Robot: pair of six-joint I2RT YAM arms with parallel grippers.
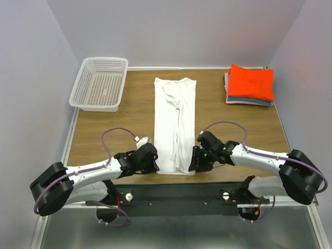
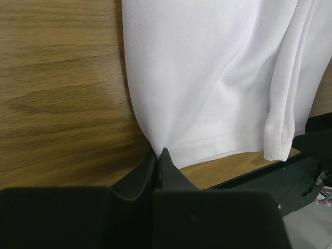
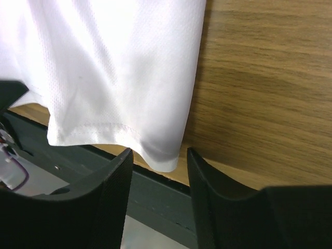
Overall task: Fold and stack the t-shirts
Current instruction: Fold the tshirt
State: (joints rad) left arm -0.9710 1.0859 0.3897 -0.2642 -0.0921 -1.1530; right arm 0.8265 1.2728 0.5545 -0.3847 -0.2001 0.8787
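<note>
**Now: white t-shirt [image 1: 175, 124], near hem, both corners attended**

- Left hand [image 2: 158, 154]: jaws closed together, pinching the near left corner of the white t-shirt where the hem meets the bench [image 1: 129, 119].
- Left arm: low along the near edge, forearm reaching inward toward the cloth.
- Right hand [image 3: 158, 155]: jaws partly apart, straddling the near right corner. The cloth lies between the fingers, and neither visibly presses it.
- Right arm: mirrors the left, reaching inward.
- White t-shirt: folded into a long narrow strip, flat at the bench centre, running far to near.
- Folded shirts [image 1: 250, 84]: stack at far right, orange-red on top, teal and pink beneath.
- Mesh basket [image 1: 99, 83]: far left corner.
</note>
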